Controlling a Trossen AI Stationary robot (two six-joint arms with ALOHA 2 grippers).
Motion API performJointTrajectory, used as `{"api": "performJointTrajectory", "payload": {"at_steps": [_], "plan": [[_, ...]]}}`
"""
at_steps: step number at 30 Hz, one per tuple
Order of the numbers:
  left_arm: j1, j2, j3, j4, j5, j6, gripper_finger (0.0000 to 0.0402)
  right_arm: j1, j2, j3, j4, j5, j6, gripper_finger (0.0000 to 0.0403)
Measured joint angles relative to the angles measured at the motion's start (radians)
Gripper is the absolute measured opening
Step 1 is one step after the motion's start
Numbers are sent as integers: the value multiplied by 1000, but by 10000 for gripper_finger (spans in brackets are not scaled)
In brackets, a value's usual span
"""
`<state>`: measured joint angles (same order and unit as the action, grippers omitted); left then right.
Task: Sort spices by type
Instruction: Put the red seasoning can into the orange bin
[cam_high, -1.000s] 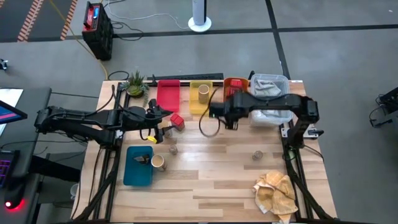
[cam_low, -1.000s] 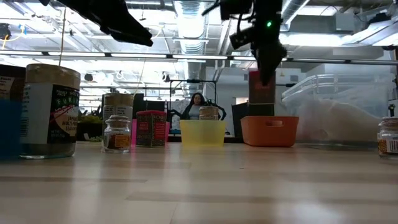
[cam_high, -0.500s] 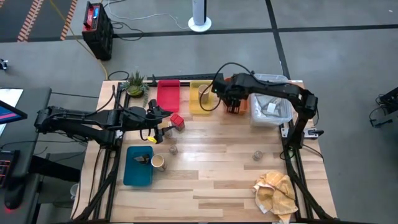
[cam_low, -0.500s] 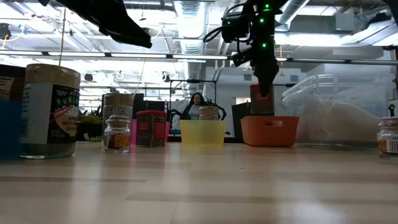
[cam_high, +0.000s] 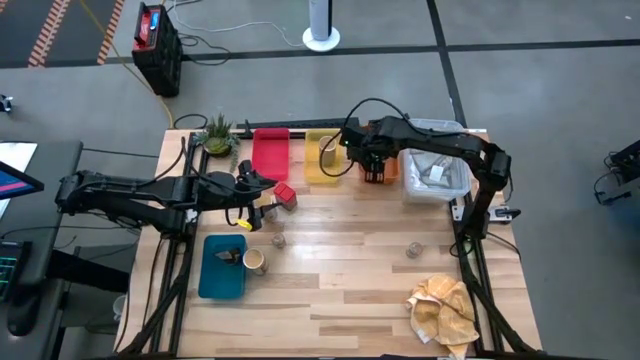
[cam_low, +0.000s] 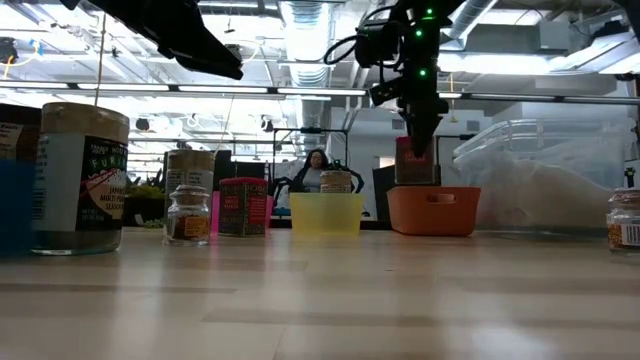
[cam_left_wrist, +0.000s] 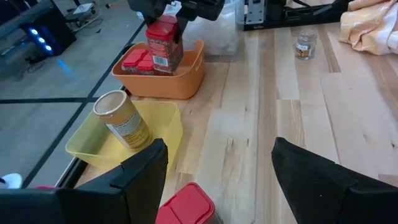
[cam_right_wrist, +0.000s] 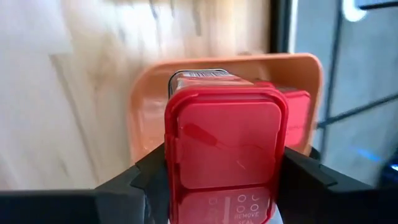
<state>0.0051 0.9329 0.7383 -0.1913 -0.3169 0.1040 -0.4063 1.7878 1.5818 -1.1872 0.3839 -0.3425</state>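
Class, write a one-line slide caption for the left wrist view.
Right gripper lowers a red tin into the orange tray.

"REMOVE SEAL" (embossed) on red lid (cam_right_wrist: 225, 146)

Red tin (cam_left_wrist: 163, 45) with a printed label, over an orange tray (cam_left_wrist: 186, 78) at twelve o'clock. Tan cylinder (cam_left_wrist: 121, 118) in a yellow tray (cam_left_wrist: 163, 119). Blue tray (cam_high: 221, 270) at eight o'clock, beige cloth (cam_high: 443, 308) at five, pale striped wood table (cam_high: 340, 270).

A grey floor (cam_high: 300, 20) is seen around the table (cam_high: 340, 290). Ceiling lights (cam_low: 300, 40) and a seated person (cam_low: 318, 168) are seen far off.
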Motion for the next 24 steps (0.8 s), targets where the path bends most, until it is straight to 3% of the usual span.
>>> {"api": "performJointTrajectory", "payload": {"at_steps": [11, 24], "plan": [[-30, 0, 0, 1, 0, 13, 277, -20, 0, -10, -6, -29, -4, 240], [-30, 0, 0, 2, 0, 15, 277, -32, 1, -187, 120, -8, 11, 248]]}}
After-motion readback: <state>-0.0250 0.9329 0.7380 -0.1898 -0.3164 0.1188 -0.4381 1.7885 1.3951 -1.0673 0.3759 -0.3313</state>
